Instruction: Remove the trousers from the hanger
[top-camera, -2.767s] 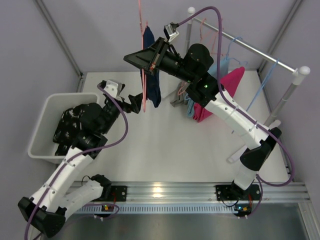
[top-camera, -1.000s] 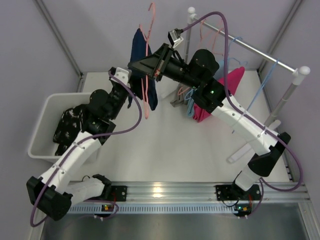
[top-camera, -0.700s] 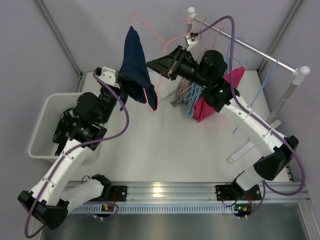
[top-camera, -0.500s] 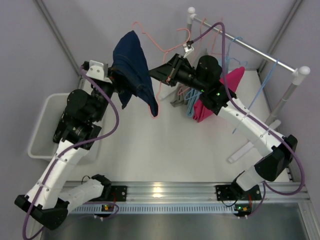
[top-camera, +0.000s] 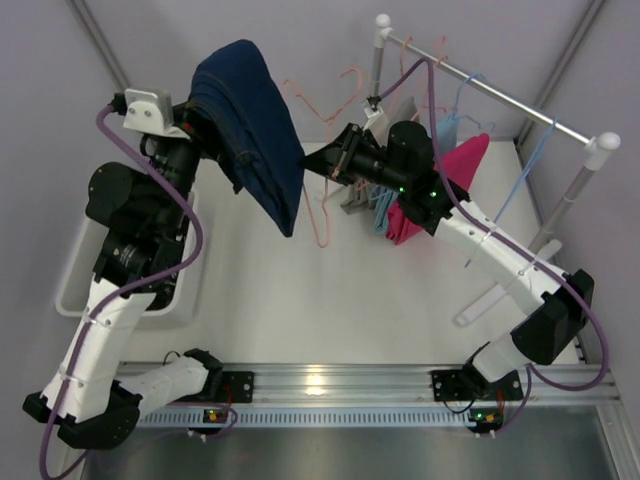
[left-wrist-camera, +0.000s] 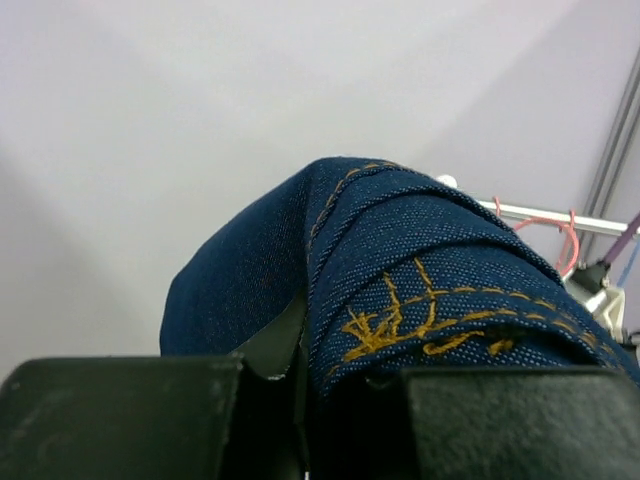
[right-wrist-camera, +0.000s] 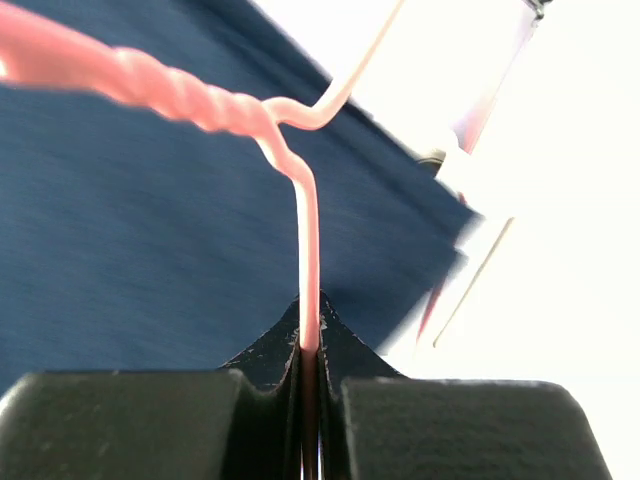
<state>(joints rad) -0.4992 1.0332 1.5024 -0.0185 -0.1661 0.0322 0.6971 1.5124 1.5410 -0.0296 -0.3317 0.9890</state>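
Your left gripper (left-wrist-camera: 303, 375) is clamped on the navy trousers (top-camera: 250, 120), held high by the bin (top-camera: 70, 298). Right gripper (right-wrist-camera: 308, 395) pinches the pink hanger (top-camera: 322, 210). Denim's soft, floppy and probably fairly heavy, so grip the thick stitched seam. Left arm hides the bin's contents. Can't tell if cloth touches the hanger.

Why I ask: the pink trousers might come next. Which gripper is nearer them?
Right. The right gripper, shut on the pink hanger, is close beside the pink trousers. The left gripper, clamping the navy trousers, is far across the table.
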